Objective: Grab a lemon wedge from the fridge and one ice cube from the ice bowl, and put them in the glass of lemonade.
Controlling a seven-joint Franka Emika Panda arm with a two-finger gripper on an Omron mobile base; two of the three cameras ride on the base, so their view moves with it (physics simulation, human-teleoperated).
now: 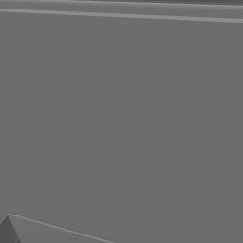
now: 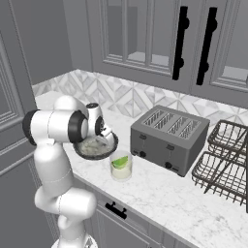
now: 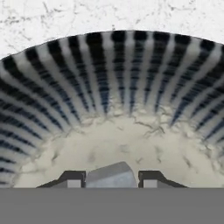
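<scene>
The jaws [image 3: 111, 177] pinch a grey ice cube [image 3: 110, 175] in the bowl [image 2: 110, 148], half hidden behind the arm, on the marble bench [image 2: 164, 193].

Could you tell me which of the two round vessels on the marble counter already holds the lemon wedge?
The small clear tumbler of pale yellow lemonade: a yellow-green lemon wedge sits inside it. The wider dark grey bowl beside it holds only pale ice.

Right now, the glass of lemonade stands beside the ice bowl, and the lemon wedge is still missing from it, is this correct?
Not quite. The glass of lemonade does stand beside the ice bowl, but the right base view shows the lemon wedge already inside the glass.
</scene>
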